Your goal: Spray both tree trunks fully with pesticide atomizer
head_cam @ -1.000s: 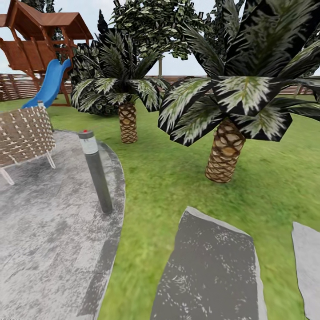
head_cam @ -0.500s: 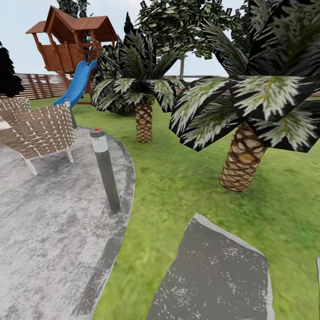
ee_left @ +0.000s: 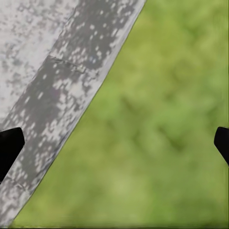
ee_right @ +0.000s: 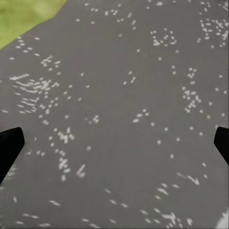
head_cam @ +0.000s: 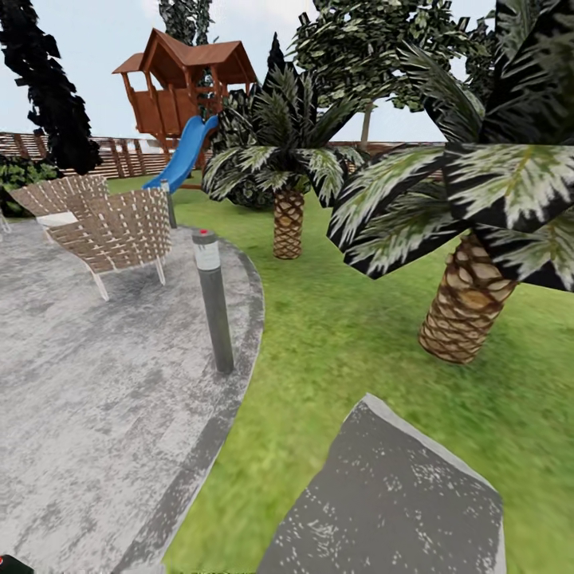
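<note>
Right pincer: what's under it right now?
Under the right pincer, open and empty, lies a dark grey stepping stone with white flecks; lawn shows at one corner. Nothing rests on the visible stone. The ground beneath the stone is covered.

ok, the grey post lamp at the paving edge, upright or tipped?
Upright, leaning slightly. The post lamp stands on its base on the paving near the darker rim, red cap on top, beside the lawn.

Concrete floor [head_cam: 96,414] under chairs [head_cam: 119,231], bollard lamp [head_cam: 214,299]

Speckled grey floor [head_cam: 96,399]; green lawn [head_cam: 343,335]; blue slide [head_cam: 185,153].
</note>
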